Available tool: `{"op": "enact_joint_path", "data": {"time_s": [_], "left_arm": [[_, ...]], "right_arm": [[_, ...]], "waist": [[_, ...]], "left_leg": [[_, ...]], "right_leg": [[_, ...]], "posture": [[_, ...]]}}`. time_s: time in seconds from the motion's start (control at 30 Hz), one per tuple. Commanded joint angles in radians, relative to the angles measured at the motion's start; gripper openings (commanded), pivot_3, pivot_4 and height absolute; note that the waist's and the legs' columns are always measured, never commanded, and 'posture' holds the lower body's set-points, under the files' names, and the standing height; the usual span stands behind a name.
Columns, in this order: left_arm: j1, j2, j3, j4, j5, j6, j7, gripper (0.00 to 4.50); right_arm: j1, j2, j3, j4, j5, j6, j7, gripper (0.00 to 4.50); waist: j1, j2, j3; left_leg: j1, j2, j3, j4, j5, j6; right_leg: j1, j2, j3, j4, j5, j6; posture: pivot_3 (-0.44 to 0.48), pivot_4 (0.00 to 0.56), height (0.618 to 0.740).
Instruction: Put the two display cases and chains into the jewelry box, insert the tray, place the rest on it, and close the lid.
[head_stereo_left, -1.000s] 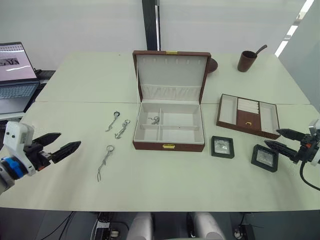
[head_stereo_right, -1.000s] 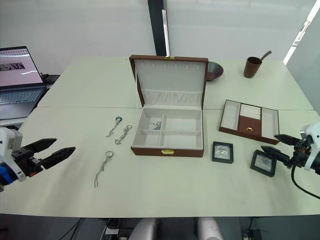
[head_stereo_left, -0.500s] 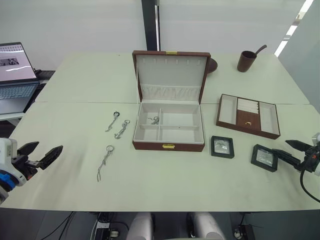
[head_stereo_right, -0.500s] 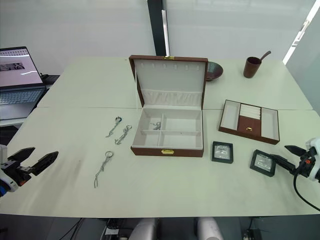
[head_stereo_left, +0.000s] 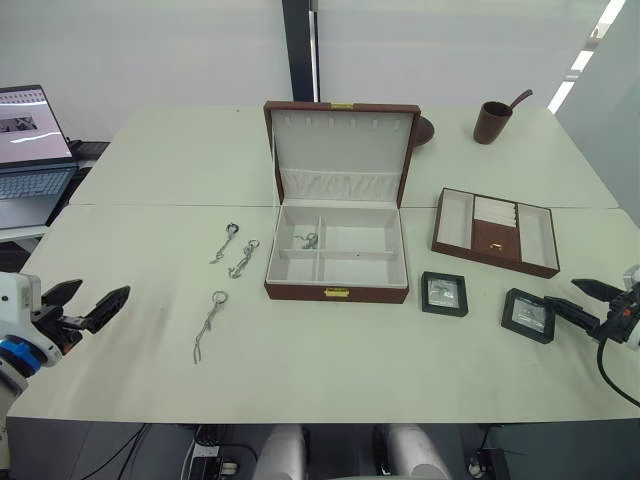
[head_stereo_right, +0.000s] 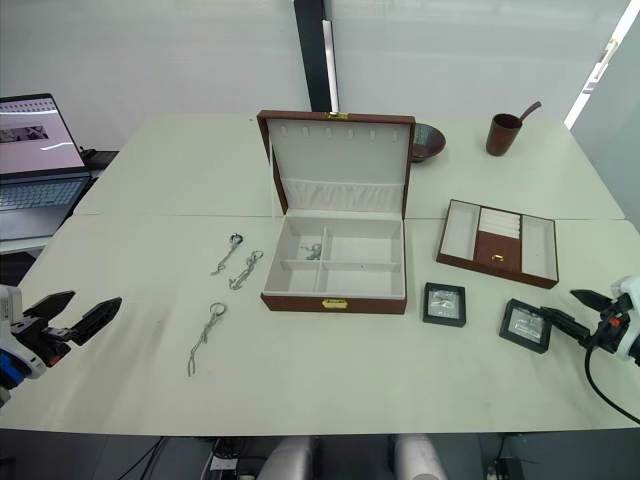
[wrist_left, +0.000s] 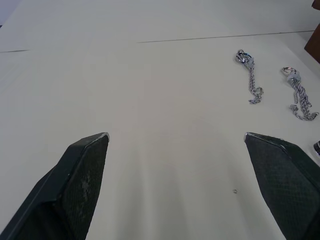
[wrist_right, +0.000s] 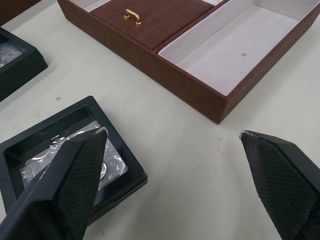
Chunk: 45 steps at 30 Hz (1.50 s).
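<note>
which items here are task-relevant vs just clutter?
Job: box with lid open, tray, two cases, three chains on the table, one chain in the box.

Clutter: laptop, cup, bowl.

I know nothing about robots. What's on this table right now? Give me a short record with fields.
Box: large reddish-brown wooden jewelry box, lid up, one silver chain in a rear compartment
Loose chains: three silver chains on the table, left of the box
Display cases: two black-framed display cases right of the box
Tray: shallow brown tray behind the cases
Left gripper: open, holding nothing
Right gripper: open, beside the right-hand case
</note>
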Motion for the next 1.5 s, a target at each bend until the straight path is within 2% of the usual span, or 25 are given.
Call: {"op": "enact_joint_path", "data": {"time_s": [0.03, 0.23, 0.5, 0.67, 0.97, 1.2, 1.5], "left_arm": [[-0.004, 0.007, 0.01, -0.024, -0.002, -0.015, 0.005, 4.49], [0.002, -0.022, -0.001, -0.078, -0.017, -0.002, 0.024, 4.49], [0.003, -0.116, -0.032, -0.245, -0.049, 0.038, 0.111, 4.49], [-0.041, -0.171, -0.107, -0.289, -0.02, 0.045, 0.182, 4.49], [-0.258, -0.22, -0.25, -0.159, 0.064, 0.029, 0.291, 4.49], [-0.324, -0.23, -0.298, -0.058, 0.115, 0.019, 0.324, 4.49], [-0.486, -0.219, -0.387, 0.192, 0.19, -0.045, 0.265, 4.49]], "right_arm": [[-0.01, -0.016, -0.013, -0.003, 0.0, -0.018, 0.009, 4.5], [-0.009, -0.005, 0.005, -0.137, 0.037, 0.04, 0.037, 4.5], [-0.025, 0.018, 0.062, -0.55, 0.181, 0.252, 0.042, 4.5], [-0.093, 0.039, 0.134, -0.705, 0.224, 0.329, 0.025, 4.5], [-0.27, 0.128, 0.302, -0.853, 0.251, 0.424, -0.028, 4.5], [-0.281, 0.159, 0.327, -0.865, 0.247, 0.432, -0.056, 4.5], [-0.28, 0.171, 0.335, -0.869, 0.242, 0.434, -0.075, 4.5]], "waist": [[0.0, 0.0, 0.0], [0.0, 0.0, 0.0], [0.0, 0.0, 0.0], [0.003, 0.0, 0.0], [0.004, 0.0, 0.0], [0.004, 0.0, 0.0], [0.005, 0.0, 0.0]], "left_leg": [[0.0, 0.0, 0.0, 0.0, 0.0, 0.0], [0.0, 0.0, 0.0, 0.0, 0.0, 0.0], [0.0, 0.002, -0.001, 0.0, 0.0, 0.0], [0.0, 0.002, -0.003, 0.001, 0.0, 0.0], [-0.002, -0.001, -0.005, 0.001, 0.0, 0.0], [-0.003, -0.001, -0.006, 0.002, 0.0, 0.0], [-0.003, -0.001, -0.006, 0.002, 0.0, 0.0]], "right_leg": [[0.0, 0.0, 0.0, 0.0, 0.0, 0.0], [0.0, 0.0, 0.0, 0.0, 0.0, 0.0], [0.0, 0.0, 0.0, 0.001, 0.0, 0.0], [0.001, -0.001, -0.001, 0.001, 0.001, 0.001], [0.0, 0.0, -0.002, -0.001, 0.001, 0.001], [-0.001, 0.0, -0.003, 0.0, 0.001, 0.0], [-0.001, 0.0, -0.003, 0.0, 0.001, 0.0]], "posture": [[0.0, 0.15, 0.74], [0.0, 0.15, 0.74], [0.0, 0.15, 0.74], [0.0, 0.15, 0.74], [0.0, 0.15, 0.74], [0.0, 0.15, 0.74], [0.0, 0.15, 0.74]]}}
